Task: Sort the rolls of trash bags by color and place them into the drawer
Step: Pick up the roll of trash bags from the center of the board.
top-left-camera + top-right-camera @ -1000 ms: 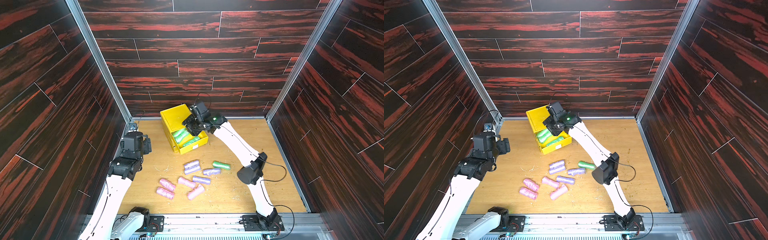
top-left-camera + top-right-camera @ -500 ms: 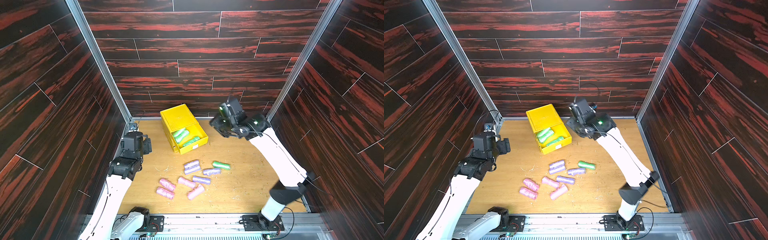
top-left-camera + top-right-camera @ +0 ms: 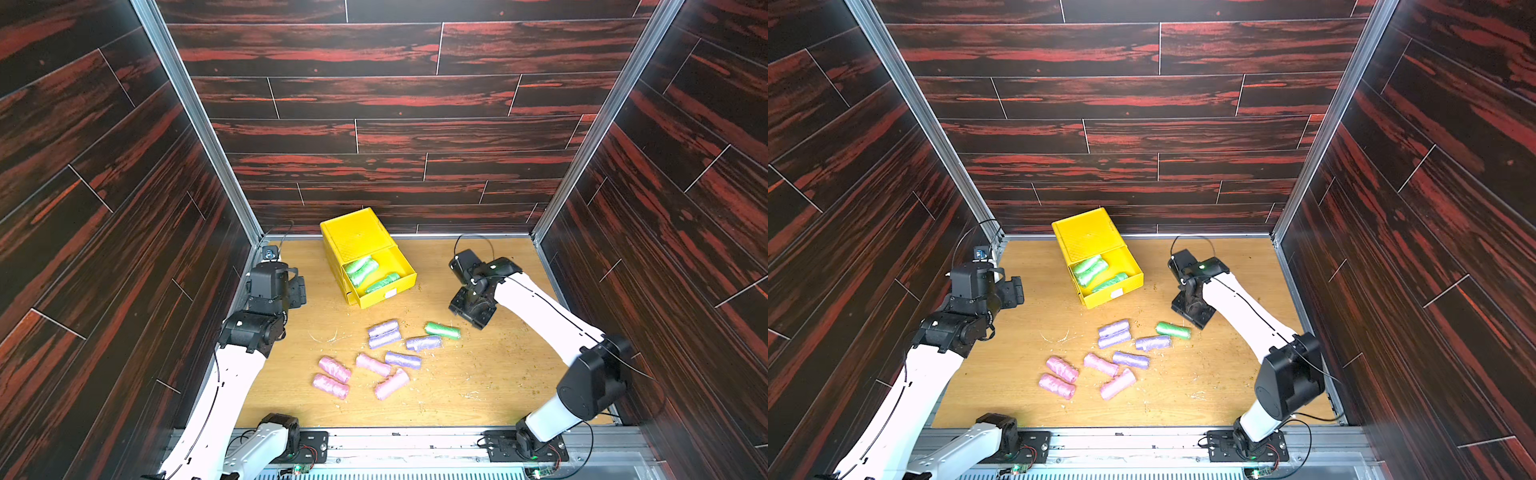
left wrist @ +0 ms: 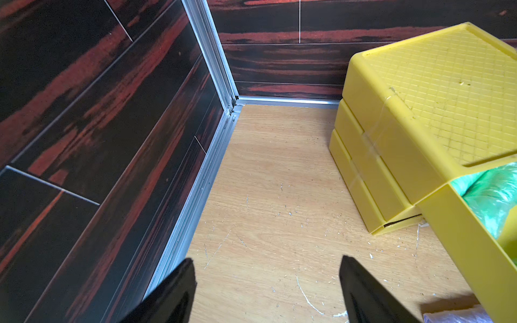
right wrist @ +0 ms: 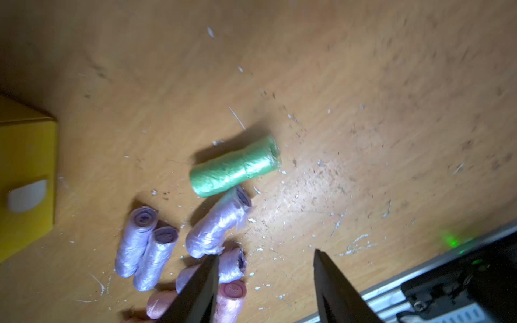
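A light wooden surface [image 3: 490, 386] forms the floor of a booth walled with dark, red-streaked panels [image 3: 395, 95]. Toward the back wall stands a bright yellow ribbed-plastic chest of stacked drawers [image 3: 351, 235], turned at an angle. Its top drawer [image 3: 405, 283] is pulled out toward the middle of the surface. Three green crinkly plastic rolls of trash bags lie inside it. A pair of green rolls [image 3: 360, 269] lies side by side close to the chest, and a third green roll [image 3: 383, 282] lies nearer the drawer's front, which carries a small white tab [image 3: 390, 294].

Nine more rolls lie loose on the surface in front of the chest. A lone green roll [image 3: 442, 330] lies farthest to the robot's right. Next to it are four lavender-purple rolls [image 3: 384, 328]: two touch side by side, one lies with its end just beside the lone green roll, and one lies closer to the robot. Four pink rolls [image 3: 334, 369] lie nearest the robot.

The right claw [image 5: 265, 253] hangs over the surface near the lone green roll. Its two black fingers stand apart with only the surface and the ends of two loose rolls showing between them, so it holds nothing. The left claw [image 4: 267, 258] is raised near the left wall, well apart from every roll. It points toward the back corner beside the chest, its fingers spread wide and empty.
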You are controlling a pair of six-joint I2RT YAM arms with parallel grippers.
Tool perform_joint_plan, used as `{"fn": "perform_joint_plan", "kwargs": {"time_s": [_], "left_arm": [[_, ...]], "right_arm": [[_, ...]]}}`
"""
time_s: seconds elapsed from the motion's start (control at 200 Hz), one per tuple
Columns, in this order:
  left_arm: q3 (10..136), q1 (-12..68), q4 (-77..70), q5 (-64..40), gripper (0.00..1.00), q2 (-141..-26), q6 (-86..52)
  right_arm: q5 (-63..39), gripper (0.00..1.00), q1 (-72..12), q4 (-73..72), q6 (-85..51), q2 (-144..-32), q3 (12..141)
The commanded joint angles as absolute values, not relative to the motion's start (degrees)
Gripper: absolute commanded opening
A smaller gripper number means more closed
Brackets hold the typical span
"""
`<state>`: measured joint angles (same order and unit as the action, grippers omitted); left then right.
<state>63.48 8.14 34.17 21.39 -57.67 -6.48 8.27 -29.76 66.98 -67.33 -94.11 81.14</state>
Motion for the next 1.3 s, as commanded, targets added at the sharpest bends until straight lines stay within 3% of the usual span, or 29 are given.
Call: {"fn": "perform_joint_plan", "kwargs": {"time_s": [0.0, 0.1, 0.396, 0.822, 1.298], "left_arm": [[62.9, 7.8, 33.5, 21.4, 0.84, -57.0, -6.8], [62.8, 7.8, 33.5, 21.3, 0.84, -57.0, -6.8], [62.7, 7.8, 33.5, 21.2, 0.84, -56.6, -6.7], [62.7, 7.8, 33.5, 20.7, 0.84, -56.4, -6.8], [62.5, 7.8, 33.5, 19.8, 0.84, -56.5, -6.9]], "right_arm": [[-3.4, 0.59, -29.6, 64.5, -73.2, -97.4, 77.5], [-7.5, 0.59, -29.6, 62.0, -77.0, -99.2, 76.1], [-6.2, 0.60, -27.8, 57.9, -87.0, -98.6, 74.1], [-6.4, 0.65, -26.7, 52.9, -92.3, -102.6, 73.4], [-4.6, 0.64, -26.7, 49.2, -96.1, -105.2, 71.9]]}}
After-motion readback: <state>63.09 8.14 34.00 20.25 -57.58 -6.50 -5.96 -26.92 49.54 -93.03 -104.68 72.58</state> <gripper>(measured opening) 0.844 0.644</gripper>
